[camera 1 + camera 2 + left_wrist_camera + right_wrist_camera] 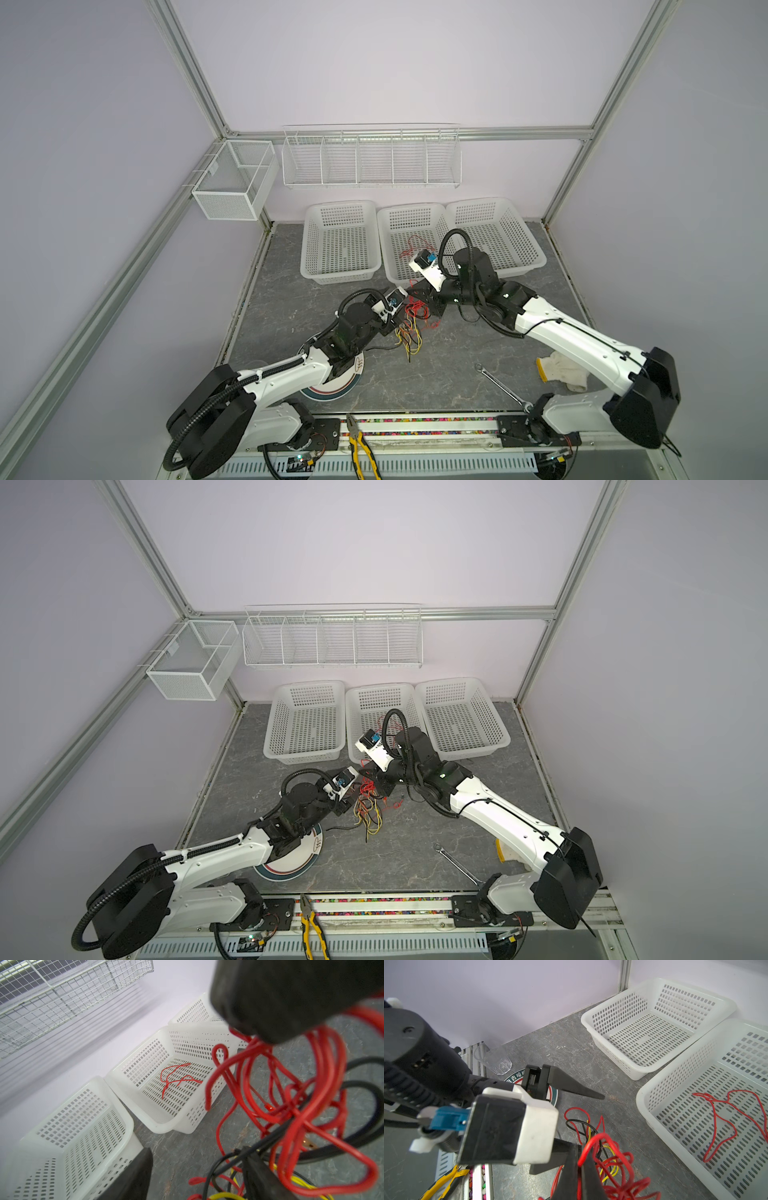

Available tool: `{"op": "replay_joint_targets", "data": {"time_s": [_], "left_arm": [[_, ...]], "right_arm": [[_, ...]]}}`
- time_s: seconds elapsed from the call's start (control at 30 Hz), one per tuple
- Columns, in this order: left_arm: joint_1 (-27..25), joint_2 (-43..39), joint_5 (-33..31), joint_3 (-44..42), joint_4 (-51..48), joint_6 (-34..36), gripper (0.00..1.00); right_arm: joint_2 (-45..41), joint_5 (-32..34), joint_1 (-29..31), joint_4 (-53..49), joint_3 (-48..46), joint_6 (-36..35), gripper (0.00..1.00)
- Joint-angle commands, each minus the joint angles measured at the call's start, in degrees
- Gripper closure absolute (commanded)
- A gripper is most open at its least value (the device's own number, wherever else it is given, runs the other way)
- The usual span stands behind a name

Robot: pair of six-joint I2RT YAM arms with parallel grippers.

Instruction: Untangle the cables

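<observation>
The cables (pixel 412 326) (pixel 368 808) are a tangle of thin red, yellow and black wires at the middle of the table. My right gripper (pixel 417 298) (pixel 580 1167) is shut on a red loop of the tangle and holds it raised, so the red strands hang down from its jaws. My left gripper (pixel 390 326) (pixel 195 1178) stands open well above the table at the tangle's left side, with black, red and yellow wires (pixel 224 1167) lying between its fingers. One separate red cable (pixel 415 247) (pixel 176 1078) (pixel 726 1122) lies in the middle basket (pixel 409 207).
Three white plastic baskets stand in a row at the back, the left one (pixel 340 204) and right one (pixel 482 201) holding nothing. A plate (pixel 332 388) lies under my left arm, beside a glass (pixel 494 1061). A wrench (pixel 503 386), glove (pixel 563 370) and pliers (pixel 361 449) lie near the front.
</observation>
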Motion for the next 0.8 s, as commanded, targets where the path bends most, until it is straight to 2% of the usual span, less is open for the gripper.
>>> {"op": "replay_joint_targets", "data": {"time_s": [0.0,0.27,0.43,0.53,0.77], "left_arm": [[0.2,0.6,3.8,-1.6,4.8,0.4,0.39],[0.2,0.6,7.3,-2.2,4.8,1.4,0.61],[0.2,0.3,7.4,-2.0,3.8,0.7,0.84],[0.2,0.3,6.7,-2.0,3.6,0.2,1.00],[0.2,-0.5,2.6,-1.1,2.9,-2.8,1.00]], "right_arm": [[0.6,-1.9,0.1,3.1,1.1,0.3,0.93],[0.6,-1.9,0.0,3.5,1.1,0.8,0.93],[0.7,-0.7,-0.1,3.9,1.0,1.3,0.93],[1.0,2.6,-0.3,4.2,0.8,2.3,0.93],[2.2,12.0,-1.5,3.4,-0.4,4.4,0.93]]}}
